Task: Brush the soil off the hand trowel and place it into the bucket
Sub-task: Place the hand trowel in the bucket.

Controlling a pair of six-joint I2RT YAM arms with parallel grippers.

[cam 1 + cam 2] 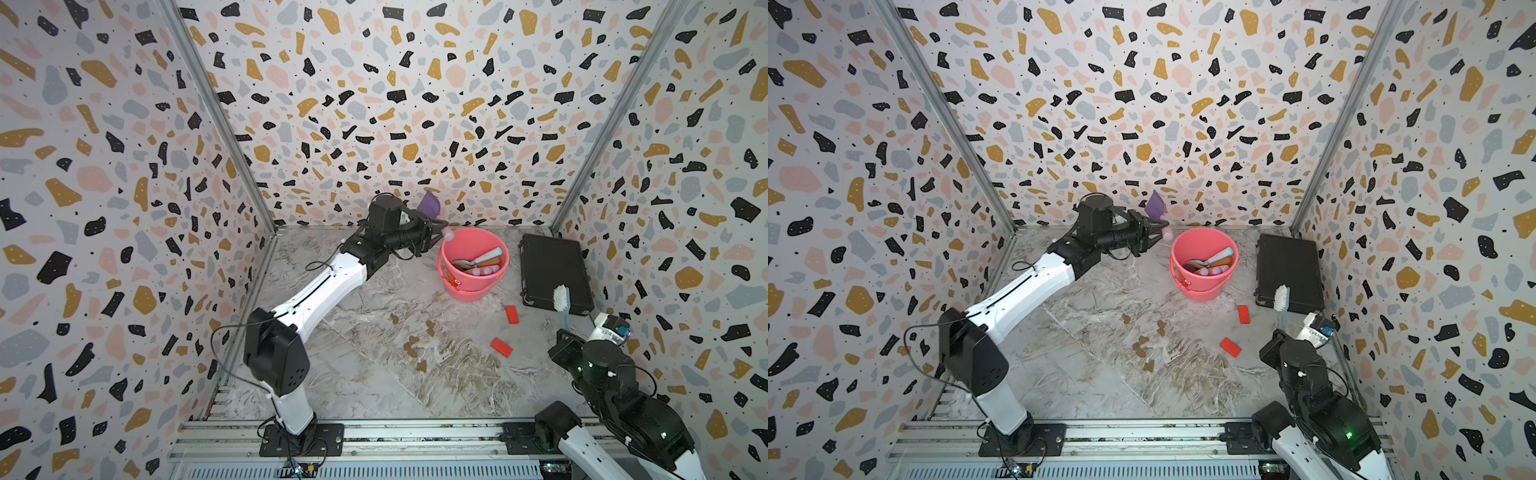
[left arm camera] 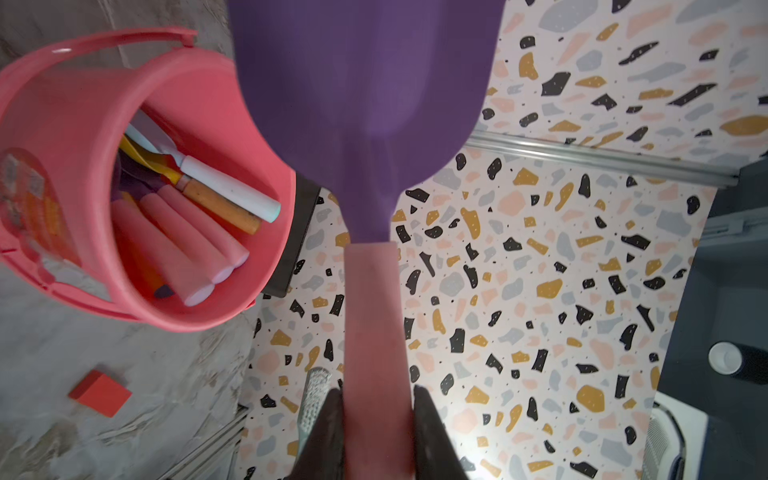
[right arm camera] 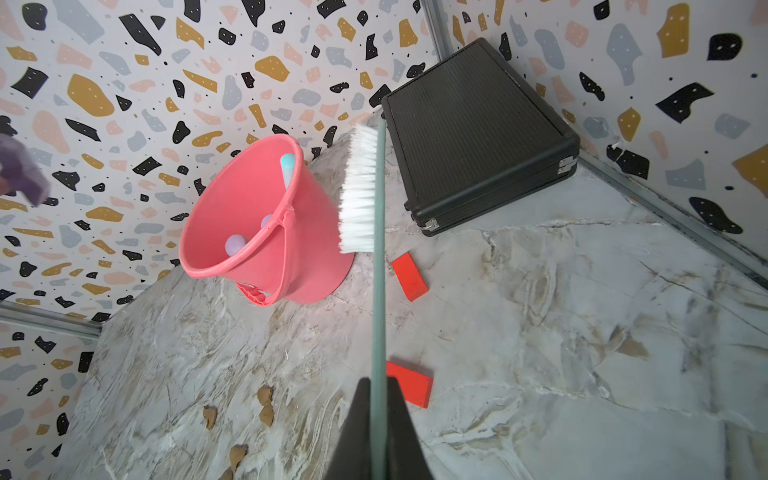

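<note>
Trowel (image 2: 365, 104) sat clamped by its pink handle in the left claw (image 2: 378, 436), the purple blade standing out beyond the fingertips and clear of the counter (image 1: 374, 386). The bucket (image 1: 457, 286) stood just beside and below that claw. In both top views the handle's end hung right at its rim. The right claw (image 3: 379, 432) was clenched on the thin stem of the brush (image 3: 359, 195), well apart from the left claw.

The drop was the worry. The bucket already held several tools (image 2: 178, 237), so the trowel might land across them and lean out over the rim. If the blade struck the wall, the light bucket might tip. With the claw only at the rim, an early release could send the trowel outside, between bucket and back wall. The grip looked low on the handle with the broad blade far out, so the trowel might swing in the claw as the wrist turned.

Soil (image 1: 413, 347) lay in small brown blobs on the counter, well back from the left claw towards the arm's base. None showed on the blade face turned to the left wrist camera. The other face was hidden and the tip was cut off there, so I could not say the blade was clean. In the top views the blade was small and partly behind the claw. The right wrist view gave only a blurred purple corner. The bucket's floor was hidden under the tools.
</note>
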